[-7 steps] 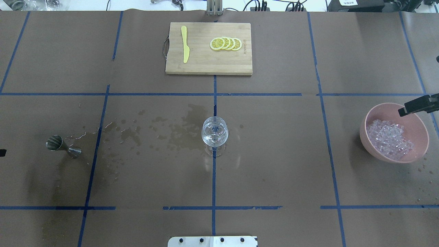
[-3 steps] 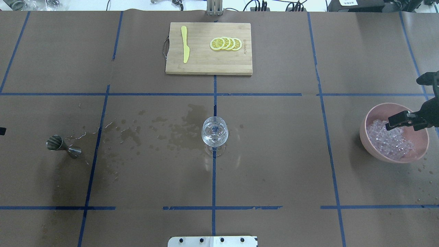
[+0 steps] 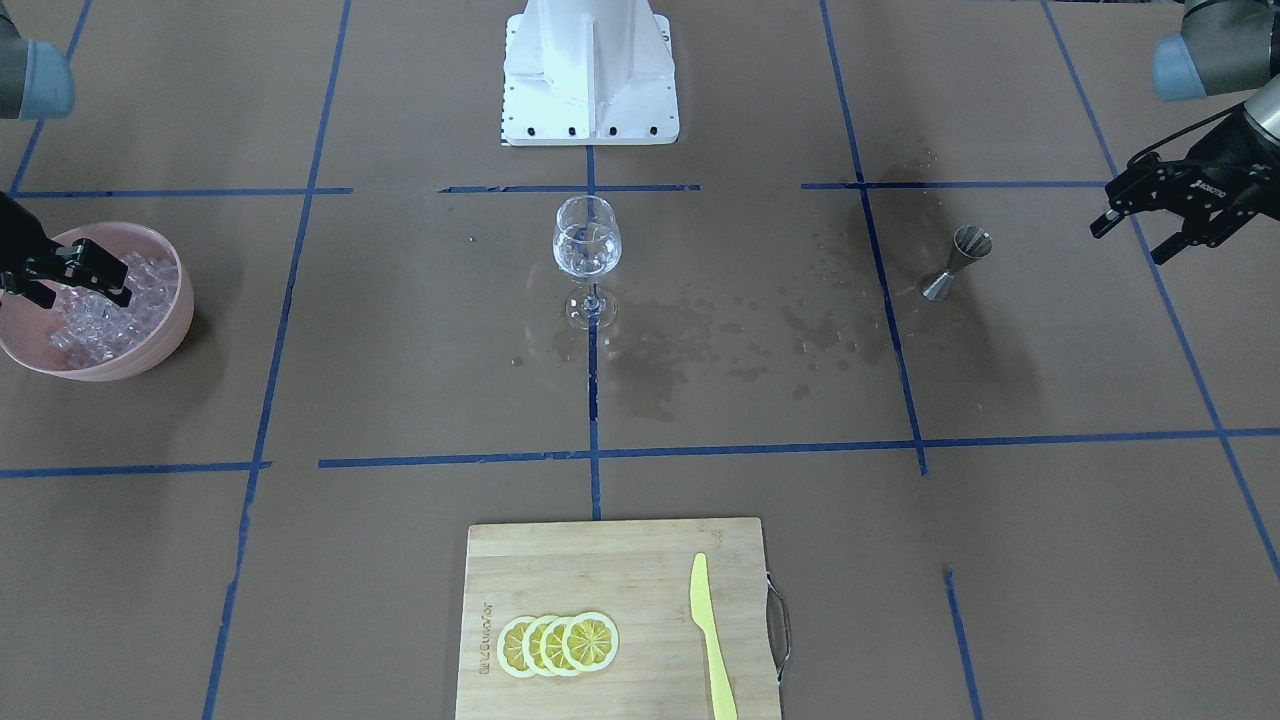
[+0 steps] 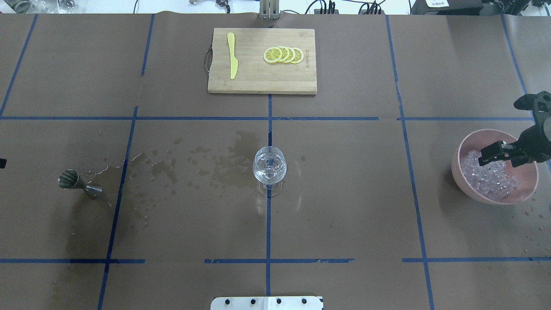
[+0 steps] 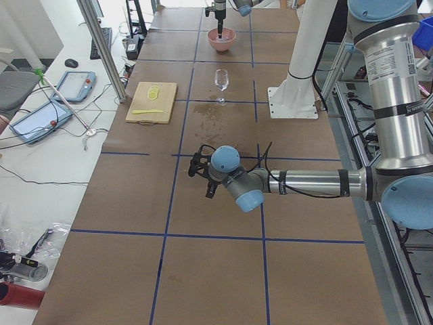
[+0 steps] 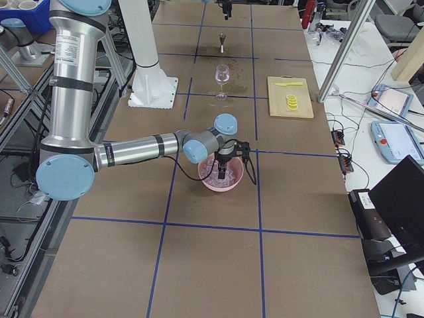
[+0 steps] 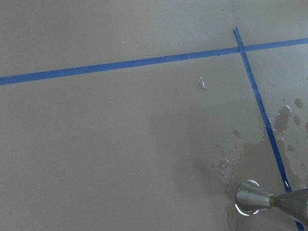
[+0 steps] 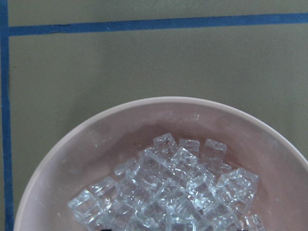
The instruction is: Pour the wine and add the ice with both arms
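Pink bowl (image 4: 457, 168) holds ice (image 4: 490, 178) under the right arm (image 4: 536, 137), jaws apart; left arm (image 5: 304, 183), jaws apart, hangs clear of jigger (image 3: 960, 262).

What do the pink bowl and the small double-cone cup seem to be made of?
The pink round bowl looks like matte plastic: opaque, evenly coloured, soft sheen. The small double-cone cup looks like polished metal, probably steel: silver-grey with bright reflections.

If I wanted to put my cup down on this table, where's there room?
The widest bare stretch lies between glass and bowl; the corners either side of the board are free too. Crowded: the wet patch between jigger and glass, and the bowl, where the right gripper hangs over the ice.
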